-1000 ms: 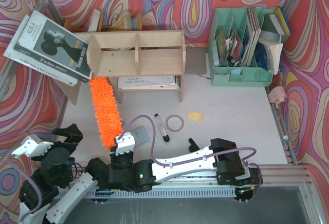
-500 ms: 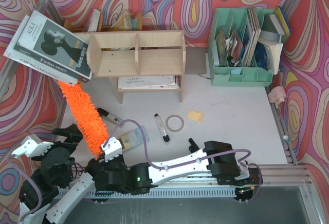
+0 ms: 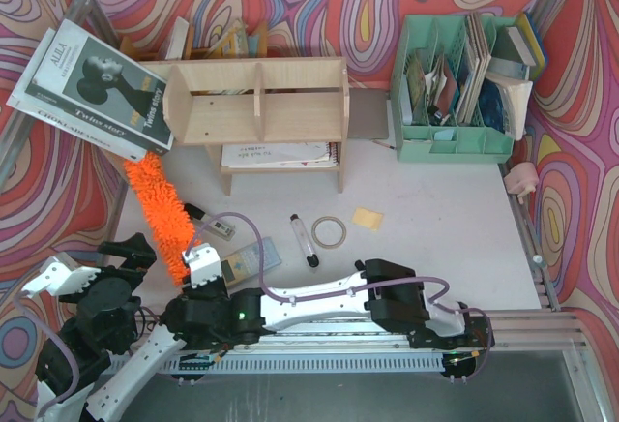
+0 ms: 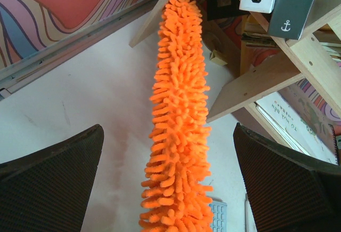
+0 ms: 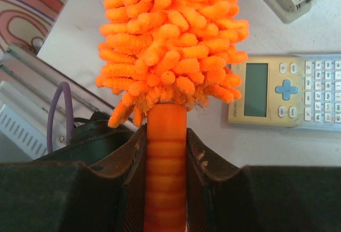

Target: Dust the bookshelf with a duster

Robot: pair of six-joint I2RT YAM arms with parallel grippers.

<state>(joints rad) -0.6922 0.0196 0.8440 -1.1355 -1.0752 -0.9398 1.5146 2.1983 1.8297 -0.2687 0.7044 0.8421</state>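
Note:
The duster (image 3: 162, 217) is bright orange and shaggy, lying slantwise over the table's left side. Its tip reaches under the leaning books beside the left end of the plywood bookshelf (image 3: 256, 103). My right gripper (image 3: 193, 282) is shut on the duster's smooth orange handle (image 5: 166, 152), just below the shaggy head (image 5: 170, 40). My left gripper (image 3: 121, 253) waits open at the near left. In the left wrist view the duster (image 4: 178, 120) rises between its wide-apart fingers (image 4: 53, 179) without touching them, toward the bookshelf's boards (image 4: 256, 83).
A stack of books (image 3: 92, 88) leans against the shelf's left end. A calculator (image 3: 242, 262) and a small grey device (image 3: 208, 221) lie near the duster. A marker pen (image 3: 303, 240), tape ring (image 3: 329, 231), yellow note (image 3: 368, 217) and mint-green organiser (image 3: 455, 93) sit to the right.
My right gripper has swung the duster leftward, from the shelf's left leg to under the leaning books, and has reached further left. The left arm has stayed still.

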